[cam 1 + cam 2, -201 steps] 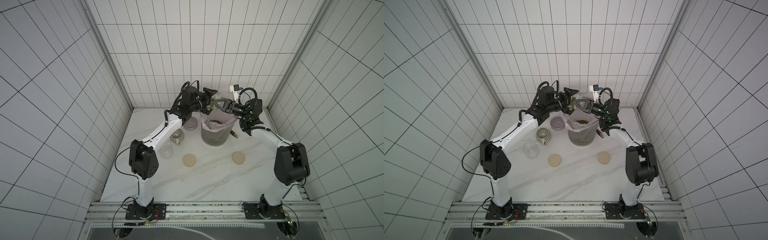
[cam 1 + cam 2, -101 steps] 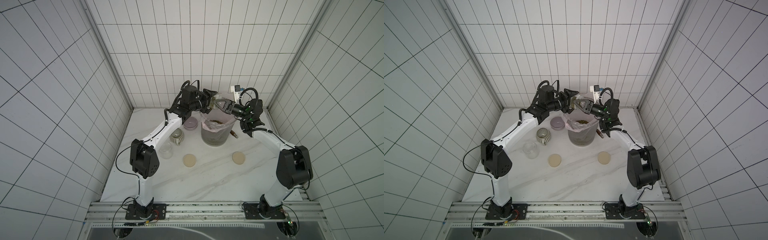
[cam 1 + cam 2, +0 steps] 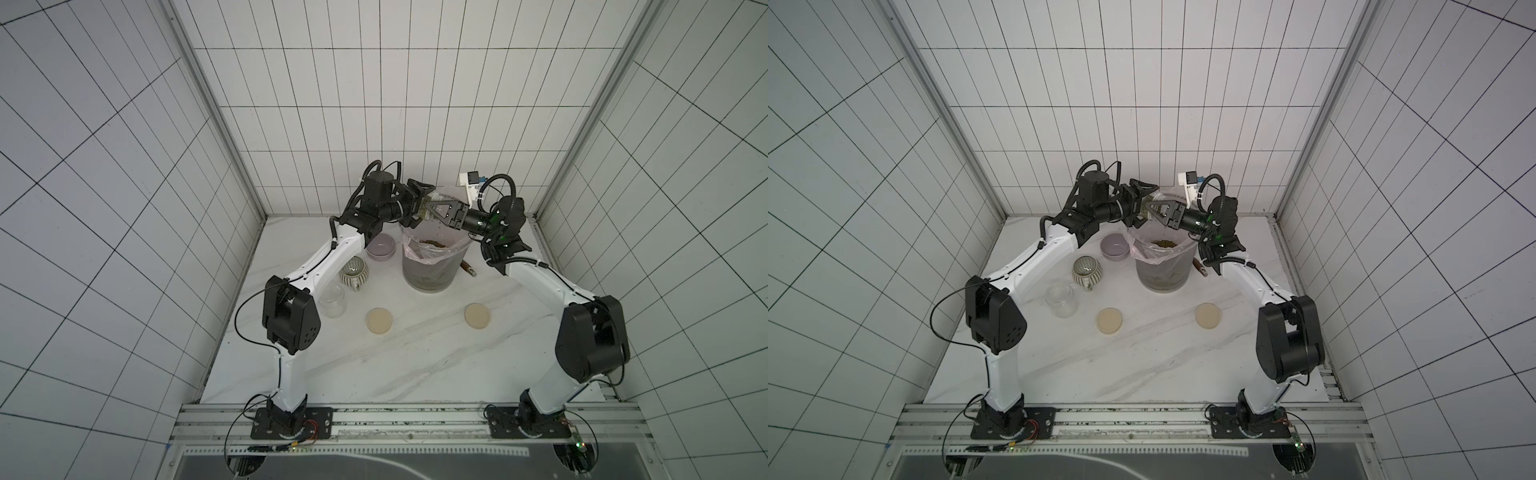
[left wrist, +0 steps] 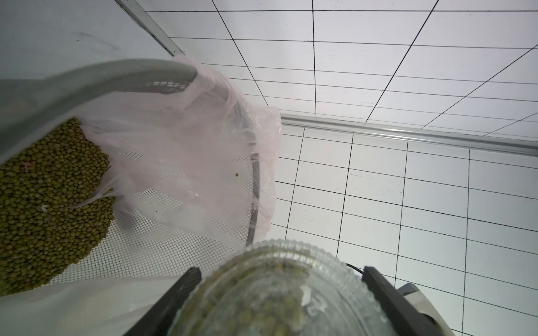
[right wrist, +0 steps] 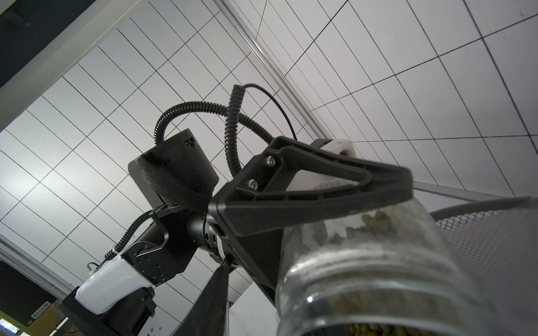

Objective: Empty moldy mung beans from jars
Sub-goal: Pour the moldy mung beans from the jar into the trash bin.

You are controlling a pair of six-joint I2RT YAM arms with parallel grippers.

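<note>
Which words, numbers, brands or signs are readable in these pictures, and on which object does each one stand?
No text can be read for certain.
Small white print on the left arm's black housing: too blurred to read.
White label on dark gear outside the cell: too small to read.
Held jar, empty jar, lids, bin: no text seen.

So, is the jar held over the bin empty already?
Not empty: green mung beans show through the glass of the jar, which the left tool holds above the bin.
</note>
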